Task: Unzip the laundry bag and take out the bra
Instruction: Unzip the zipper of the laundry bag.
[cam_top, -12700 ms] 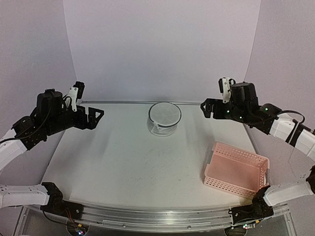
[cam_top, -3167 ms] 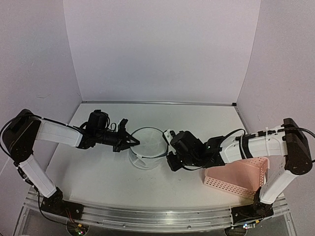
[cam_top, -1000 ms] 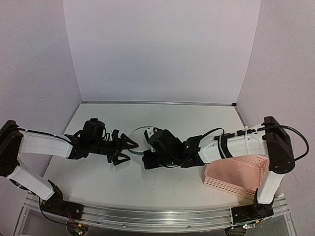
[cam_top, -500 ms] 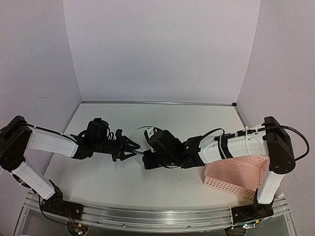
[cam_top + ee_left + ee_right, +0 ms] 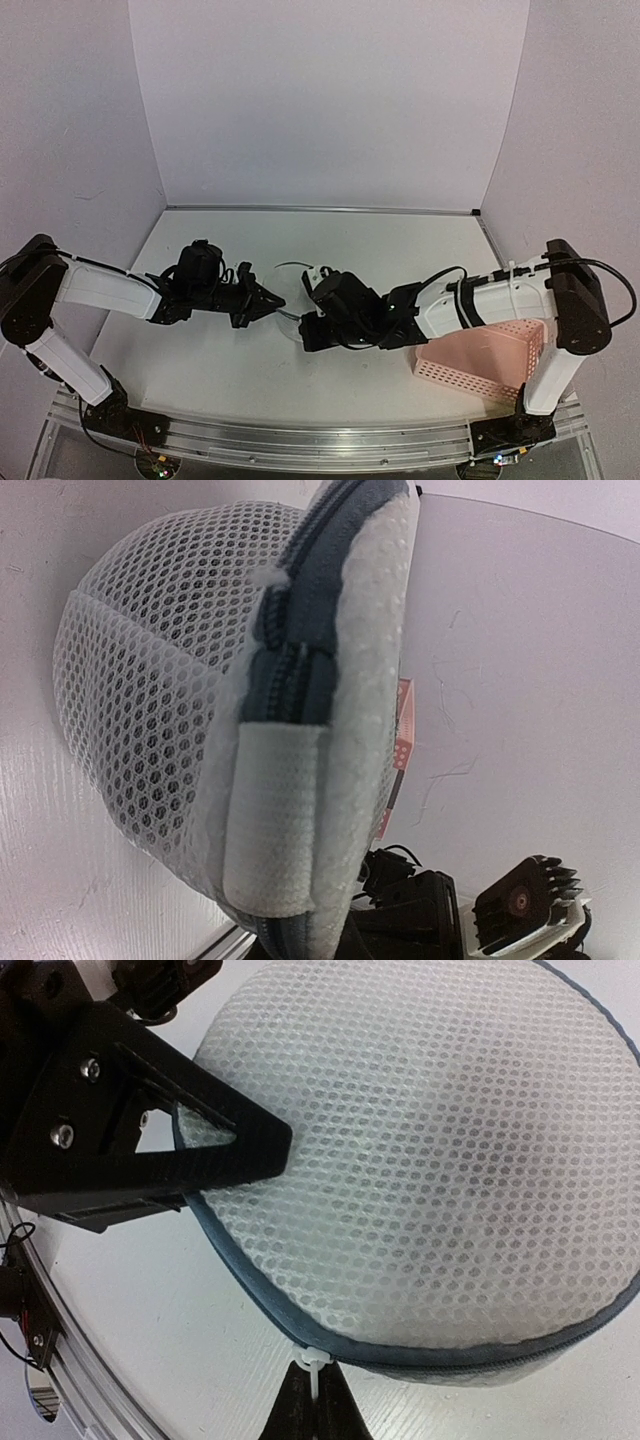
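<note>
1. Top external view.
   - Left hand (image 5: 274,299): jaws drawn together at the left edge of the laundry bag (image 5: 291,312).
   - Laundry bag: low on the worktop (image 5: 380,240) between the two arms, largely covered by them.
   - Right hand (image 5: 306,328): shut, at the bag's near right side.
   - Pink basket (image 5: 480,375): near right corner, apart from the bag.
   - Likely purpose: one hand anchors the bag so the other can draw the zip.
   - Change: half a second before, the left jaws stood apart. In the earliest frame the bag stood at the back centre, with both arms clear of it.

2. Left wrist view.
   - Bag fills the frame, mesh wall to the left.
   - Dark zipper (image 5: 300,650): runs along the rim, closed.
   - White fabric tab (image 5: 272,820): covers the zipper's end.
   - Own fingers only just show at the bottom edge, so the grip cannot be confirmed here.

3. Right wrist view.
   - Right hand pinches the white zipper pull (image 5: 313,1368) at the rim's near edge.
   - One black finger (image 5: 150,1130) of the left hand lies across the rim at upper left, seemingly clamping it.
   - Bra: not made out. A faint shade shows behind the mesh, so it is presumably inside.
</note>
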Controlling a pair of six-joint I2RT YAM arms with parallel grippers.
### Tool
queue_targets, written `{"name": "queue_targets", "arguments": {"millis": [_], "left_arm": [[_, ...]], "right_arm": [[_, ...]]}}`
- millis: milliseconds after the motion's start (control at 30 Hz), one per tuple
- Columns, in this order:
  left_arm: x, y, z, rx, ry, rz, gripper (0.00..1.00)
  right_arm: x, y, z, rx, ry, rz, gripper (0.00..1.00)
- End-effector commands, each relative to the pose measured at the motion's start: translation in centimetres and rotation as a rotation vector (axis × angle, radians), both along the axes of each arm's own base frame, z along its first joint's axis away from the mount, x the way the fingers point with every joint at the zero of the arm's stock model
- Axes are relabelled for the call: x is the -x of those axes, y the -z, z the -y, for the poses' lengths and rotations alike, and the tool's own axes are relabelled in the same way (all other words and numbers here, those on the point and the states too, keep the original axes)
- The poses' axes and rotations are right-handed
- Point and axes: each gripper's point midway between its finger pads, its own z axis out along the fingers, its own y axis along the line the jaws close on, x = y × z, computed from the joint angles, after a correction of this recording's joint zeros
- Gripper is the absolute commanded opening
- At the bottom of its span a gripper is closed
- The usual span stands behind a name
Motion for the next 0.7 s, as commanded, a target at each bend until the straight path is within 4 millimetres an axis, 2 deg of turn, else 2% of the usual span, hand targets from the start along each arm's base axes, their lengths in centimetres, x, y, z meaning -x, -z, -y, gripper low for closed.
{"name": "queue_targets", "arguments": {"millis": [0, 333, 533, 667], "left_arm": [[-1.0, -3.4, 0.8, 0.064, 0.019, 0.101, 0.00], [-0.5, -6.0, 0.2, 0.106, 0.158, 0.204, 0.00], [-0.7, -6.1, -1.0, 0.054, 0.186, 0.239, 0.00], [-1.5, -5.6, -2.3, -0.031, 0.190, 0.254, 0.00]], "right_arm": [[0.0, -2.1, 1.4, -0.025, 0.020, 0.054, 0.00], [0.0, -1.2, 6.2, 0.104, 0.024, 0.159, 0.00], [-1.5, -1.4, 8.5, 0.154, 0.048, 0.202, 0.00], [-2.4, -1.7, 9.0, 0.164, 0.019, 0.211, 0.00]]}}
